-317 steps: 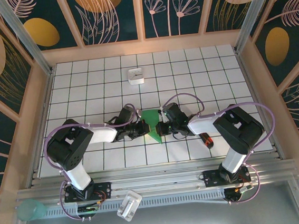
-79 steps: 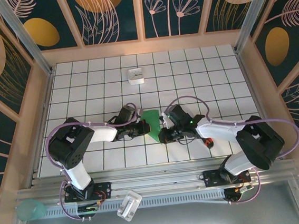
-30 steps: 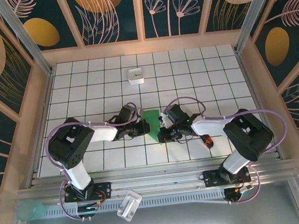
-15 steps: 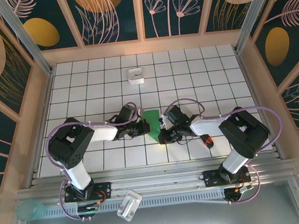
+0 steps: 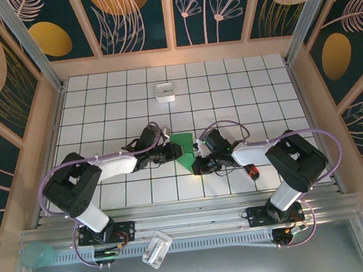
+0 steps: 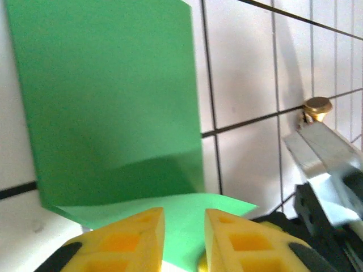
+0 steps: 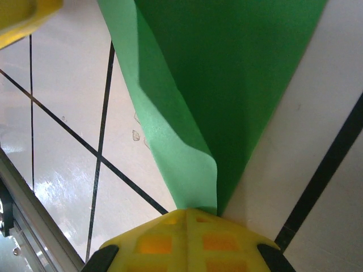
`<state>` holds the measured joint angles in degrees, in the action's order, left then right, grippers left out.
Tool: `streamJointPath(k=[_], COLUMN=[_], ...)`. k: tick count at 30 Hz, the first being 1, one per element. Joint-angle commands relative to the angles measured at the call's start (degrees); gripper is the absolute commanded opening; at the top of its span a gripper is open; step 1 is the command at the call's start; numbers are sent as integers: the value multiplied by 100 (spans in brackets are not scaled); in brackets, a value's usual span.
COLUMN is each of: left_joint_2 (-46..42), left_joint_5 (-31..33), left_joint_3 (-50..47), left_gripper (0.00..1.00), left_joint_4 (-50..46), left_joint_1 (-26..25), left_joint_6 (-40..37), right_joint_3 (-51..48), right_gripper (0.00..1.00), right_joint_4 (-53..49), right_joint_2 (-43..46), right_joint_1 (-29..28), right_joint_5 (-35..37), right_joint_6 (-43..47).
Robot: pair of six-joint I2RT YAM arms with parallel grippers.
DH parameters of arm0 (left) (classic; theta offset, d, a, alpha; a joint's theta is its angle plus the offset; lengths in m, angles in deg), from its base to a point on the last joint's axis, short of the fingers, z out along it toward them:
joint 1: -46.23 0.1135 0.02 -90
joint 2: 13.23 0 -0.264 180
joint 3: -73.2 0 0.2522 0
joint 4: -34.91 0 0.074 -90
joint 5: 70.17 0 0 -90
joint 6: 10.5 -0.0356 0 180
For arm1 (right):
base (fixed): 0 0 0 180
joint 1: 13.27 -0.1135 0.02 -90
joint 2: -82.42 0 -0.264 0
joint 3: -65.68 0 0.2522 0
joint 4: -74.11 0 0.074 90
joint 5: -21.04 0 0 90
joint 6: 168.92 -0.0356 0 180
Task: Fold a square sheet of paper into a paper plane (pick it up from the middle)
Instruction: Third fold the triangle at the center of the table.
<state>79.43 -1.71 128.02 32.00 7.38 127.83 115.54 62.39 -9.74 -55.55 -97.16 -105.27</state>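
Nearest your side, the screwdriver [image 5: 252,170] lies on the worktop [image 5: 101,99] just beside the right arm. It's out of the fold's way, so nothing to worry about there.

A bit further in, your right tool [image 7: 190,226] is clamped tight on the near point of the paper [image 6: 108,96]. In the right wrist view the two yellow pads meet with no gap. The green comes out of them as a sharp ridge, with one flap lighter and one in shadow. My read is that it's acting as the anchor, pinning that corner so the crease line doesn't wander while the other side gets worked.

The paper itself sits mid-worktop between the two tools. It's already folded down to a smaller wedge-ish shape, mostly flat on the tiles with one flap lifted at the near end.

Then there's the left tool [image 6: 184,224], coming in from the opposite side. Its pads are parted just a crack and you can see green through the gap, so the paper's edge runs under or between them. Looks to me like it has no real squeeze on the sheet, though I can't say for sure whether a pad brushes it. I'd guess it's there to steady or re-grab that edge for the next crease.

Way at the back, the white box [image 5: 164,92] sits well apart from all this.
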Motion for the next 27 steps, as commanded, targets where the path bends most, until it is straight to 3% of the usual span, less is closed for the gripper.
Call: streamJointPath(k=[1,7,27], left_joint_2=[-82,204,885], left_joint_5=[-154,-474,-480], left_joint_3=[-181,-286,-276], left_gripper=[17,0,0], left_joint_4=[203,682,903], left_joint_1=[-234,-498,-560], left_joint_6=[456,899,1306], right_joint_3=[-274,-305,-174], right_gripper=[0,0,0], right_joint_4=[-457,-494,-731], right_joint_2=[-194,-158,-219], right_joint_1=[9,19,32], right_joint_5=[348,399,465], right_joint_6=[-31,-46,7])
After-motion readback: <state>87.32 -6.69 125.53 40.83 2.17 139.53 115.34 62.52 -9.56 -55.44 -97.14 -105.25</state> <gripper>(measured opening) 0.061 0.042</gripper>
